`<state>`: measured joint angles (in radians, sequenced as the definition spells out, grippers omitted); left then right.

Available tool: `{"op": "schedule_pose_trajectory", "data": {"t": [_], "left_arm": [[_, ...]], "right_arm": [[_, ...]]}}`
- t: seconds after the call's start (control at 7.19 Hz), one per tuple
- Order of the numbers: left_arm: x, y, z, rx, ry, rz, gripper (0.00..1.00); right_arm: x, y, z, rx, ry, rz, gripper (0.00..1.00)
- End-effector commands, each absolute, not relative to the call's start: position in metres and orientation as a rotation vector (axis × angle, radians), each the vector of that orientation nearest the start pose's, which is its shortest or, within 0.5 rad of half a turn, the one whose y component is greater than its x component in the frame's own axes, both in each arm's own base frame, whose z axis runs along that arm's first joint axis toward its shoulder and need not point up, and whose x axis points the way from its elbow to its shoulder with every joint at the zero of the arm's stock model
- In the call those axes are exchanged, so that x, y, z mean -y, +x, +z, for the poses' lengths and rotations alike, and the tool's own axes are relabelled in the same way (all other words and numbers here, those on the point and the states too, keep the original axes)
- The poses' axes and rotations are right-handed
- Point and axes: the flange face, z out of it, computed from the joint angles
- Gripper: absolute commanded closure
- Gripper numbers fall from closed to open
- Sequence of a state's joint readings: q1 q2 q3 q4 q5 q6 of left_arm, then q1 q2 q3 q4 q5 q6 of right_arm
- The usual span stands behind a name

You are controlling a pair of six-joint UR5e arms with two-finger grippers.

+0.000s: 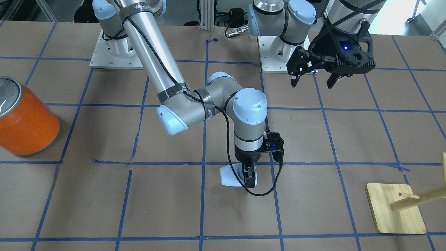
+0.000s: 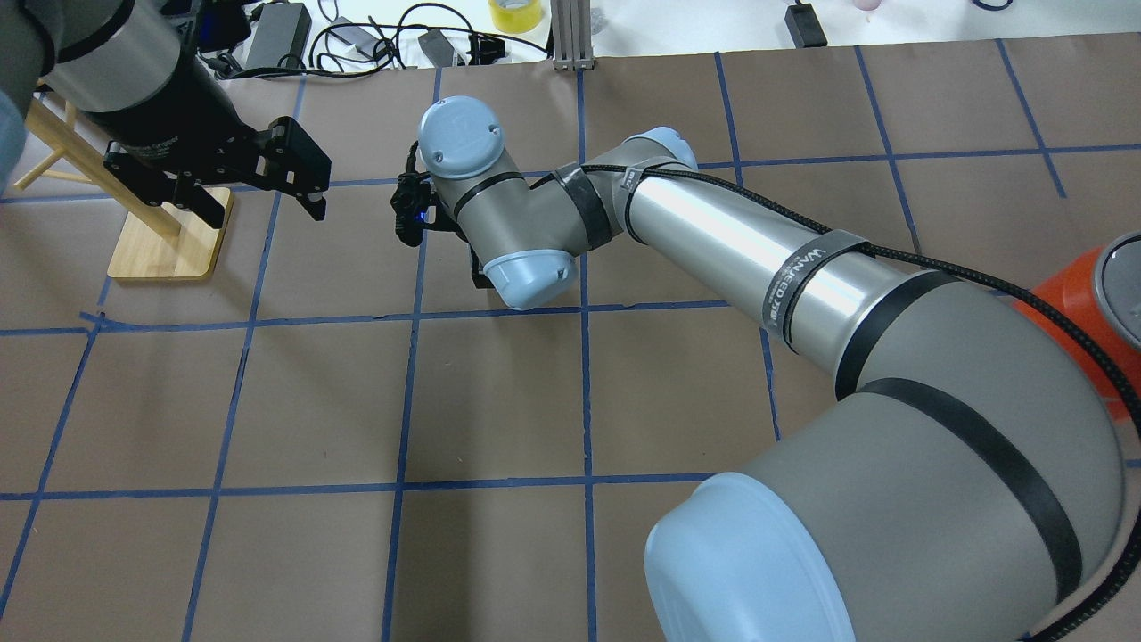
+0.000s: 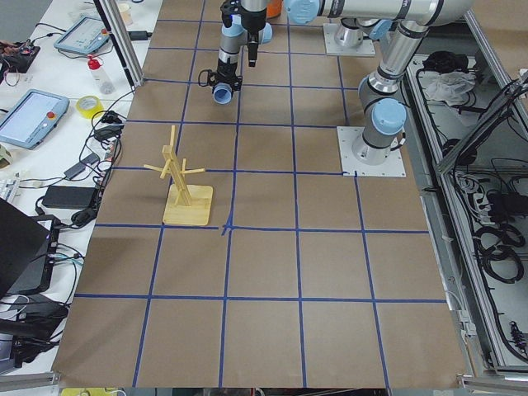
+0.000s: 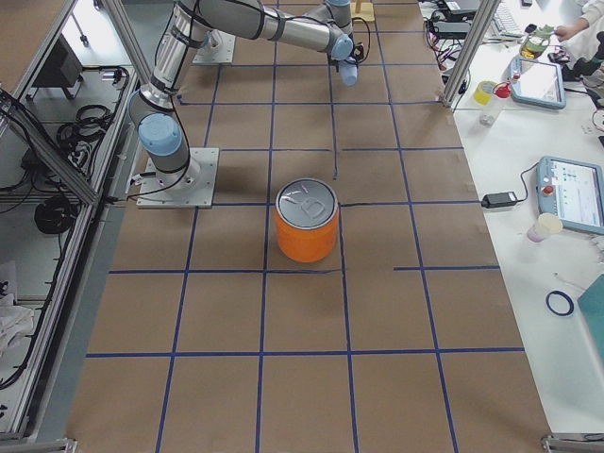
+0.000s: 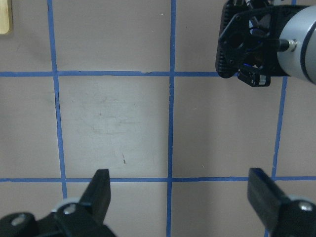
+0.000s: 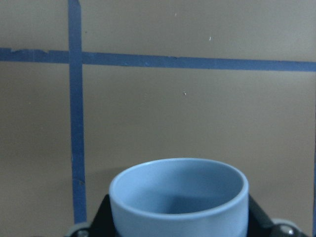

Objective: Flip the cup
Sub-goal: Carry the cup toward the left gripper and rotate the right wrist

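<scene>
Low centre of the front view, the right gripper (image 1: 249,177) pinches the cup (image 1: 228,176) across its body with its 2 fingers; the cup looks light, smooth, slippery and slightly squashy. The left gripper (image 1: 313,79) hangs spread, upper right

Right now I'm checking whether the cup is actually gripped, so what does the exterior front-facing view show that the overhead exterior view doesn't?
Only front-facing: the cup, held on its side in the right gripper, whose fingers are closed on it.
Only overhead: the right arm hides both, but a yellow tape roll and cables show beyond the table's far edge.
Both: the open left gripper holding nothing, the orange can and the wooden rack.
</scene>
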<state>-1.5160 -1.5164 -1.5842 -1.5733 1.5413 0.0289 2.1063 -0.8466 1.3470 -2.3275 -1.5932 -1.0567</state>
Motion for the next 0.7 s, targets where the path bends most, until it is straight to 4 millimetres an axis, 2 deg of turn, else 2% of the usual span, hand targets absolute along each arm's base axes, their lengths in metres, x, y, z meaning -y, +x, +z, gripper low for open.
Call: {"op": "schedule_pose_trajectory", "data": {"t": [0.0,0.28,0.42,0.56], "left_arm": [[0.481,-0.111,0.505,-3.169,-0.045,-0.055,0.00],[0.480,-0.110,0.505,-3.173,-0.048,-0.058,0.00],[0.480,-0.110,0.505,-3.172,-0.045,-0.058,0.00],[0.481,-0.110,0.505,-3.172,-0.045,-0.056,0.00]], "right_arm": [[0.573,0.499,0.221,-2.212,-2.282,-0.400,1.00],[0.573,0.500,0.209,-2.187,-2.309,-0.377,1.00],[0.574,0.500,0.208,-2.189,-2.307,-0.377,0.86],[0.574,0.500,0.207,-2.195,-2.300,-0.375,0.83]]}}
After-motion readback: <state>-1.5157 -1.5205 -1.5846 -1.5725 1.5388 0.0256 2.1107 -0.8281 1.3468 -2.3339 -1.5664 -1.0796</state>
